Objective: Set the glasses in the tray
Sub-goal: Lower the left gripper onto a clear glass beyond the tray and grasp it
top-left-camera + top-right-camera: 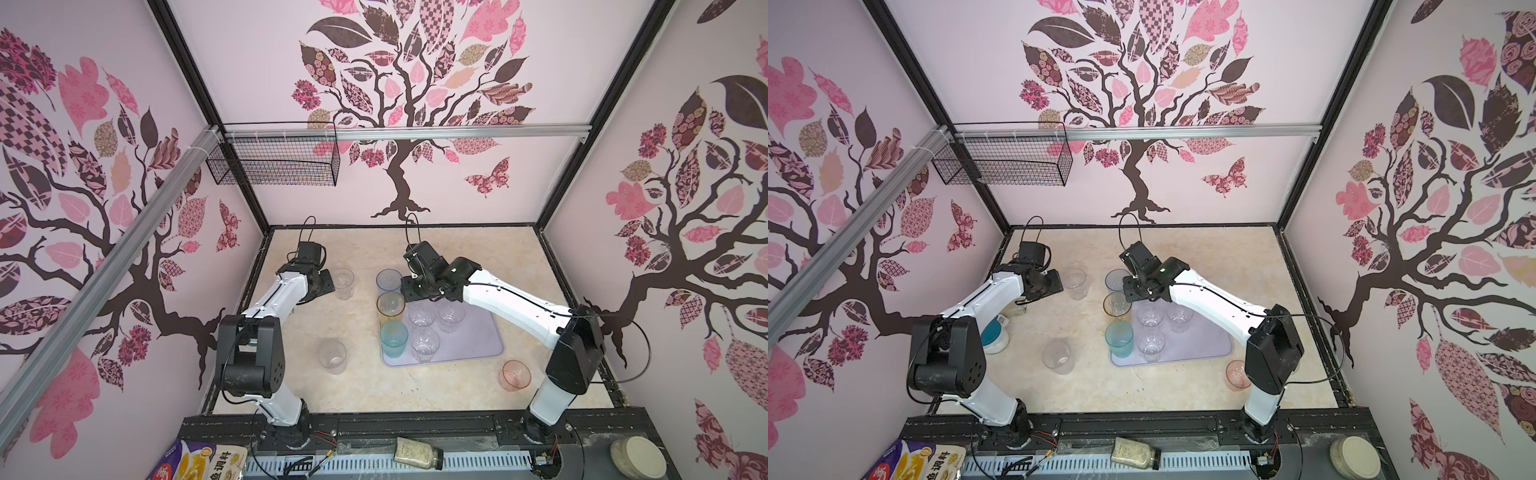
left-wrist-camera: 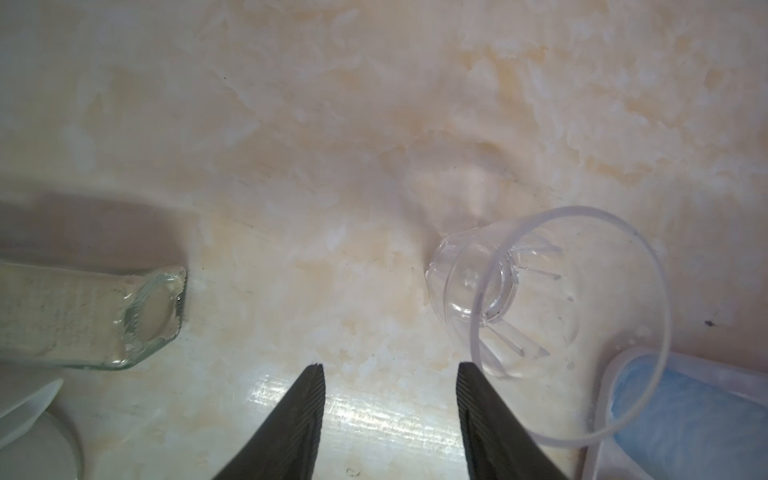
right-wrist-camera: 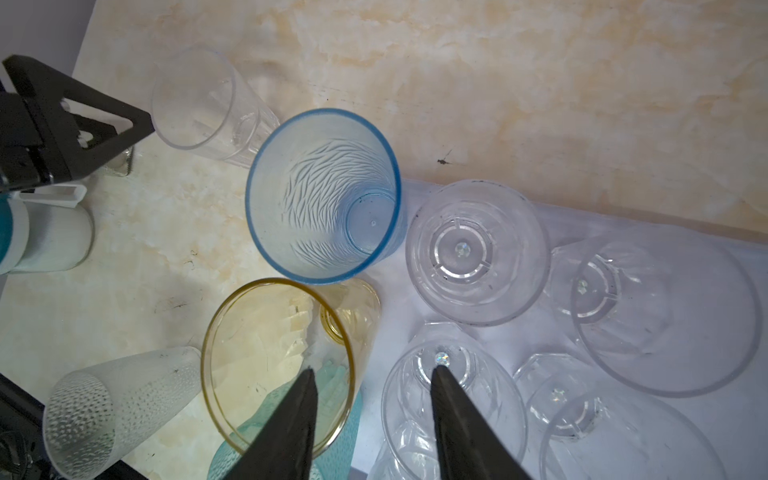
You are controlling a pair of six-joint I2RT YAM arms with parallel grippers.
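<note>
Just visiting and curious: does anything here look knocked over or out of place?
A capped bottle of grainy stuff lies on its side on the front ledge, off the table. A second bottle lies flat on the table near the left gripper. No spill visible.

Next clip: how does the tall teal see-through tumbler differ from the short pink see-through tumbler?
Height: the tall teal see-through tumbler is clearly taller than the short pink see-through tumbler. Tint: one is teal, the other pink. Place: the teal one stands inside the pale lavender plastic tray, at its near left corner; the pink one stands outside it on the marbled tabletop. Both are upright and empty.
</note>
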